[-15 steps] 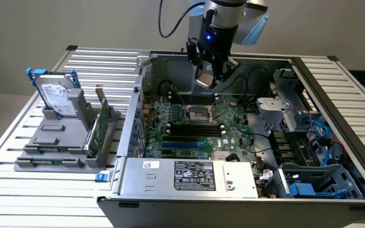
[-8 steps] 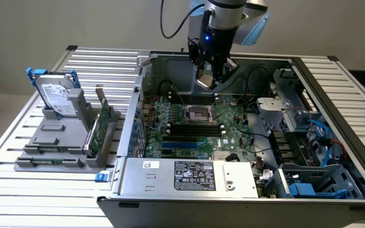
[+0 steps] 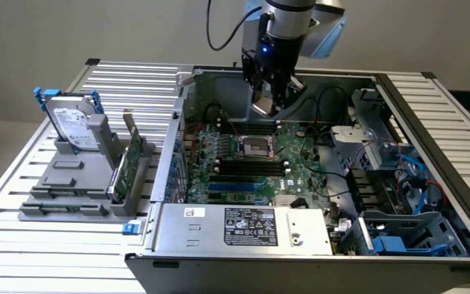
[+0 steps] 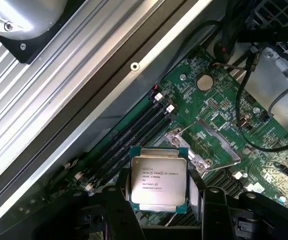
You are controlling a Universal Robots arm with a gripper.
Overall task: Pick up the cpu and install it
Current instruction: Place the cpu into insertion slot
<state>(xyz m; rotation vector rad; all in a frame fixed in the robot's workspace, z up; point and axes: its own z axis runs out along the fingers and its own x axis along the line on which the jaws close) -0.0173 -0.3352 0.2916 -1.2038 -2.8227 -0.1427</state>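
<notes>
What we can't make out
Small square silvery-grey cpu (image 4: 158,181): near edge tucked behind the black gripper (image 4: 159,194) and its fingers (image 4: 116,210), fine print on its lid too tiny for us to read; grey robot arm (image 3: 288,18) chopped off by the exterior view's top edge.

Slatted metal surface (image 3: 22,245) carries an open computer case (image 3: 300,272). Green motherboard (image 3: 300,156) lies flat inside, with a labelled silver power supply (image 3: 243,226) at the near wall. On the exterior view's left, a grey stand (image 3: 68,184) holds a hard drive (image 3: 73,125) upright and a green circuit card (image 3: 129,162) on edge.
</notes>
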